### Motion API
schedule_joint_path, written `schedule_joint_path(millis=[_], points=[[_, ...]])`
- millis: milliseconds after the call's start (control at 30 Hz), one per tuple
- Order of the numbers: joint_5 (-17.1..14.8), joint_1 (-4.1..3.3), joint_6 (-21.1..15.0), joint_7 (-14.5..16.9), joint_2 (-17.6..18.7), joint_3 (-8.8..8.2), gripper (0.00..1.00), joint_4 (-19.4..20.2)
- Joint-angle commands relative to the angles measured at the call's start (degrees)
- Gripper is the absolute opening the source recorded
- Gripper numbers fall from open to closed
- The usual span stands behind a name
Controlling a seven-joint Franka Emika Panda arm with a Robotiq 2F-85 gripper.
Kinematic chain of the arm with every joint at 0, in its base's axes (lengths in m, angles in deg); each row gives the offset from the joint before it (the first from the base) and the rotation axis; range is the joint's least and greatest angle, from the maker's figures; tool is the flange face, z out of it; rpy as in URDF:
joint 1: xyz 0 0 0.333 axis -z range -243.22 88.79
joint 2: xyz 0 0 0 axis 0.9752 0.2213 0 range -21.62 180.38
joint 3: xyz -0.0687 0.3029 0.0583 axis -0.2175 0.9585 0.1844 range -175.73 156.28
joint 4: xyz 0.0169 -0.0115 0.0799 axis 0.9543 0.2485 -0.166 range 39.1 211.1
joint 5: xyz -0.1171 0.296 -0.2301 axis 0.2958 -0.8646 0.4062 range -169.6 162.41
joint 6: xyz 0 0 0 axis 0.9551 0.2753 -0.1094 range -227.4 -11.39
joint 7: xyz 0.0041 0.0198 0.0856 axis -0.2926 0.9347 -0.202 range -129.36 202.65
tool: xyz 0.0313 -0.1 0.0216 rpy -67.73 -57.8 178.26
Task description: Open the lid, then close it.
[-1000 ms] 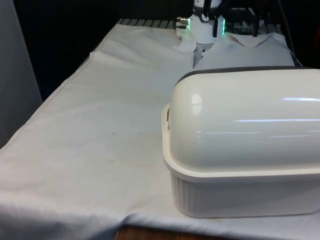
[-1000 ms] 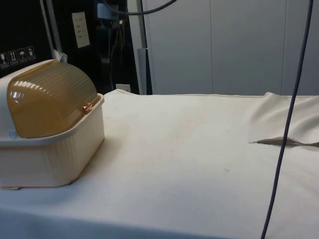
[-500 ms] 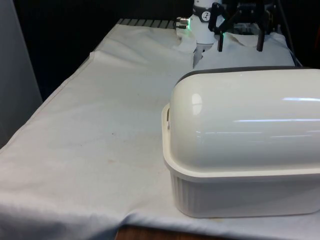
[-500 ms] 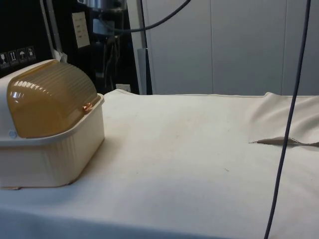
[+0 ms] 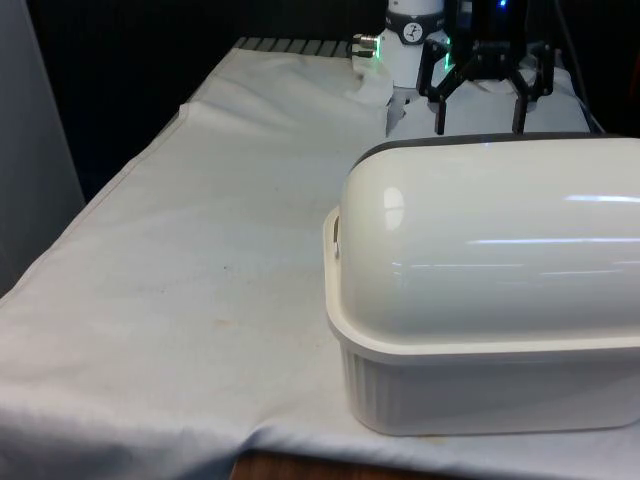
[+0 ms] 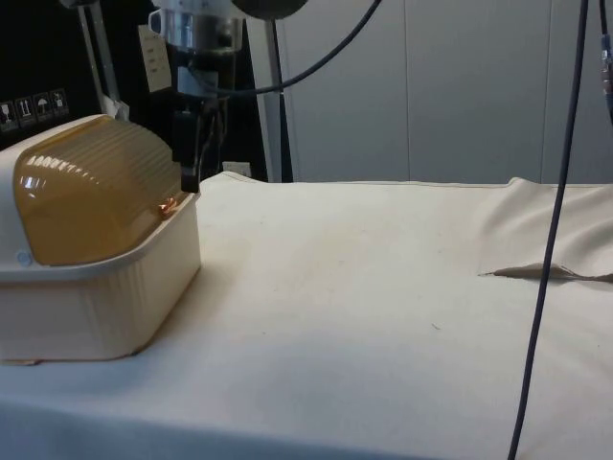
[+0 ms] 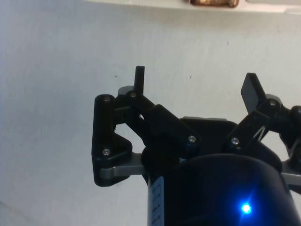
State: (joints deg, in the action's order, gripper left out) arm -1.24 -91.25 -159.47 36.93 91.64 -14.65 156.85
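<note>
In the front view, a cream bread box (image 5: pixel 490 300) stands on the white cloth (image 5: pixel 200 250) at the front view's right, its back turned to the camera. The rounded rear shell hides the lid. Behind the box, the black gripper (image 5: pixel 479 128) hangs with its two fingers pointing down and set well apart; their tips drop out of sight just behind the box's dark top edge.

In the side view, the bread box (image 6: pixel 96 259) sits near the table's end with its amber, ribbed roll lid (image 6: pixel 91 196) shut down over the ribbed cream base. A small copper-coloured handle (image 6: pixel 169 204) juts from the lid's lower edge, right at the base's rim. The gripper (image 6: pixel 189 168) comes straight down just in front of the lid, its tip close above the handle; whether it touches the lid or the handle is hard to judge from here. A dark cable (image 6: pixel 551 240) hangs across the scene, and the cloth lies rumpled in a fold at the far corner.

In the wrist view, the fingers (image 7: pixel 139 80) stand spread wide with nothing between them, bare cloth beneath. The copper handle (image 7: pixel 214 3) shows beyond the fingertips, against the pale rim of the box.
</note>
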Motion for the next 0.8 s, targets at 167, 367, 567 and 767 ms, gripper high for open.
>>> schedule_joint_path(millis=[167, 367, 567, 767], points=[[-0.9, 0.17, -3.8, 0.3, 0.9, 0.29, 1.00, 0.8], [-2.0, 0.57, -6.2, 0.9, 1.9, 0.52, 1.00, 1.3], [-2.6, 0.63, -8.0, 0.8, 2.6, 0.46, 1.00, 1.4], [-2.9, 0.80, -9.2, 0.7, 3.3, 0.46, 1.00, 1.2]])
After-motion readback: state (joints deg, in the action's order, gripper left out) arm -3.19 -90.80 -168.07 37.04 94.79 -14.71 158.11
